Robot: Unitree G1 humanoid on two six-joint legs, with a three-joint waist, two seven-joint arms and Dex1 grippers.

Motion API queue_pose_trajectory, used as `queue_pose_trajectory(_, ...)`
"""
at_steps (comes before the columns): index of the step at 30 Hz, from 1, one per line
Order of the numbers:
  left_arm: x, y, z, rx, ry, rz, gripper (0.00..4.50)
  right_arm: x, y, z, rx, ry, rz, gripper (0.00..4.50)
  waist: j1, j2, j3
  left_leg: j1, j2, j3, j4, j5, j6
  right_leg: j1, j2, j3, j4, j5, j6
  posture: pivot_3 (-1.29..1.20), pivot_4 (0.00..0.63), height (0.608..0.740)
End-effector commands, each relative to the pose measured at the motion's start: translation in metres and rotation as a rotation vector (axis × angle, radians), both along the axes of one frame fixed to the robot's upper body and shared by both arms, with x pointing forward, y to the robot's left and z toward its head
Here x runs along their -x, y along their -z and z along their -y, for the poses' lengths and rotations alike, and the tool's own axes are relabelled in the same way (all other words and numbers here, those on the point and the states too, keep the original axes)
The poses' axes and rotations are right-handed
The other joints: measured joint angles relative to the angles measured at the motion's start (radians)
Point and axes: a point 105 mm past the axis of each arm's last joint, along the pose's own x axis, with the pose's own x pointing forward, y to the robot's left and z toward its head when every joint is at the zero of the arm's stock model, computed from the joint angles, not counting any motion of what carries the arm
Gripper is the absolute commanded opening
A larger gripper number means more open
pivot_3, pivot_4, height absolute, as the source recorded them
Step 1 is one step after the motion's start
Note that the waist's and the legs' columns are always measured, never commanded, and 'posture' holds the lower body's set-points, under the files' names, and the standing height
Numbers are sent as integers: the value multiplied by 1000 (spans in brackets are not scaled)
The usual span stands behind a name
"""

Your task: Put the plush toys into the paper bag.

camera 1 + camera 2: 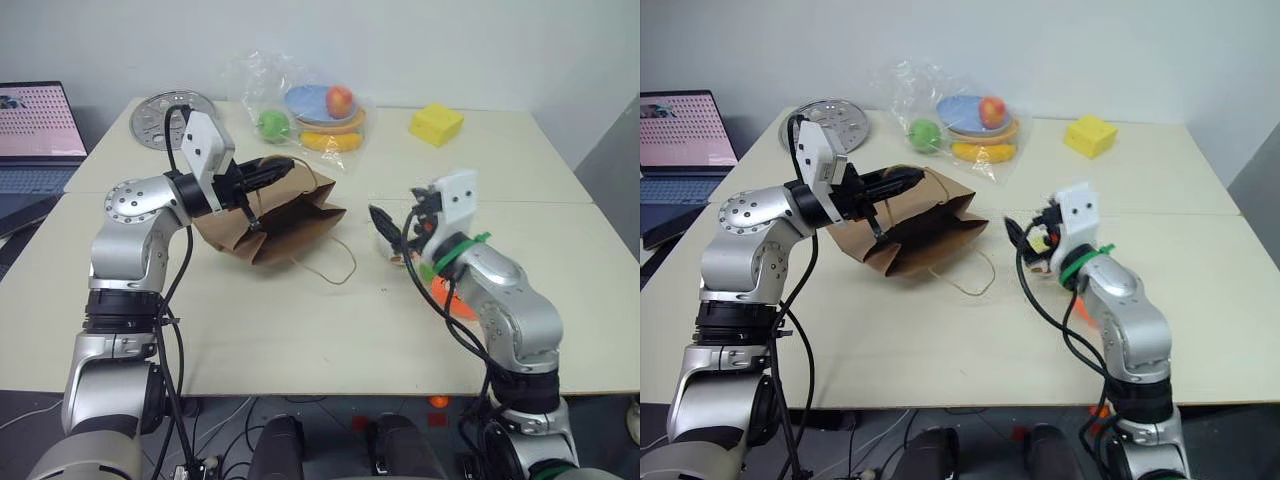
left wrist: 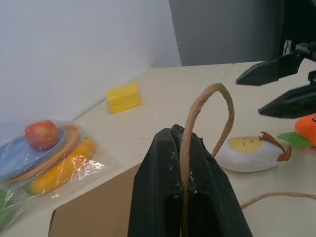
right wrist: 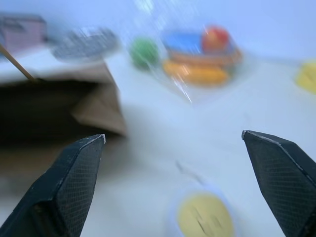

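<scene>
Plush toys: two lie on the cream table (image 1: 300, 340) in front of my right arm. The orange carrot (image 2: 307, 129) with green leaves sits nearest me, partly hidden behind that arm. The white egg-shaped toy (image 2: 249, 152) with a yellow face lies just beside the carrot, between it and the bag.
Right gripper (image 3: 173, 138): my two black fingers stand wide apart and hold nothing; they hang just above the egg toy, pointing toward the bag.
Left gripper (image 2: 181, 136): my fingers are pressed together on one cord handle (image 2: 207, 106) of the bag, and the cord loops up above them.
Paper bag (image 1: 285, 220): brown kraft, lying on the table near its middle, its dark mouth facing my right gripper. A second cord handle (image 1: 335, 265) trails loose on the table.
Farther back: a clear plastic bag (image 1: 310, 105) holds a blue plate, a red apple, a green ball and yellow fruit.
Far right: a yellow block (image 1: 436, 124).
Far left: a round metal disc (image 1: 165, 115) at the table's corner and a laptop (image 1: 35, 135) beyond the edge.
</scene>
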Motion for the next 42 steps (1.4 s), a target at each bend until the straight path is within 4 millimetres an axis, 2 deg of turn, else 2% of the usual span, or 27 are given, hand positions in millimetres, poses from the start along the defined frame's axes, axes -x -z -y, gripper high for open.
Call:
queue_pose_trajectory(1,4,-14,8,-16,28,54,0,-1,10,1,52,13,-25,4465,-1,0,0,0,0,0,0,0,0,0,0,0,0,0,0,0,150,740)
queue_pose_trajectory(2,4,-14,8,-14,26,54,0,-1,15,-1,36,10,-44,4465,-4,0,0,0,0,0,0,0,0,0,0,0,0,0,0,0,150,740)
queue_pose_trajectory(4,4,-14,8,-15,28,53,0,-2,39,6,43,61,-107,4465,-6,0,0,0,0,0,0,0,0,-1,1,1,0,0,0,0,150,740)
queue_pose_trajectory(6,5,-15,8,-17,28,53,0,-3,49,9,52,85,-125,4465,-3,0,0,0,0,0,0,0,0,-1,1,0,0,0,0,0,150,740)
queue_pose_trajectory(10,7,-16,6,-19,24,52,0,-3,46,2,9,69,-111,4465,-3,0,0,0,0,0,-1,0,0,0,1,0,0,0,0,0,150,740)
queue_pose_trajectory(12,7,-16,6,-21,22,52,0,-4,45,-1,-1,55,-107,4117,-3,0,0,0,0,0,0,0,0,0,1,0,0,0,0,0,150,740)
queue_pose_trajectory(14,8,-18,6,-21,19,55,0,-4,46,-2,6,45,-101,3585,-3,0,0,0,0,0,0,0,0,0,1,0,0,0,0,0,150,740)
queue_pose_trajectory(21,8,-18,5,-20,13,57,0,-7,36,-3,-15,24,-55,949,-3,0,0,0,0,0,0,0,0,0,1,0,0,0,0,0,150,740)
queue_pose_trajectory(24,7,-19,5,-20,14,57,0,-6,26,-6,-12,-24,-21,14,-3,0,0,0,0,0,0,0,0,0,1,0,0,0,0,0,150,740)
queue_pose_trajectory(29,7,-18,6,-25,17,55,0,-1,-9,-10,-15,-134,71,14,-2,0,0,0,0,0,0,0,0,0,1,0,0,0,0,0,150,740)
queue_pose_trajectory(33,5,-17,7,-28,24,53,0,24,-32,-27,21,-388,50,14,-1,0,0,0,0,0,0,0,0,0,1,0,0,0,0,0,150,740)
queue_pose_trajectory(37,4,-19,9,-29,29,59,0,35,-37,-43,13,-486,11,14,-1,0,0,0,1,-1,-1,0,0,0,1,-1,0,0,0,0,150,740)
queue_pose_trajectory(40,4,-20,12,-27,39,64,0,30,-37,-63,-23,-497,-8,14,-4,0,0,0,1,-1,-1,0,0,0,1,0,0,0,0,0,150,740)
queue_pose_trajectory(42,5,-20,15,-23,48,65,0,23,-31,-79,-6,-495,-10,14,-4,0,0,0,1,-1,-1,0,0,-1,1,0,0,0,0,0,150,740)
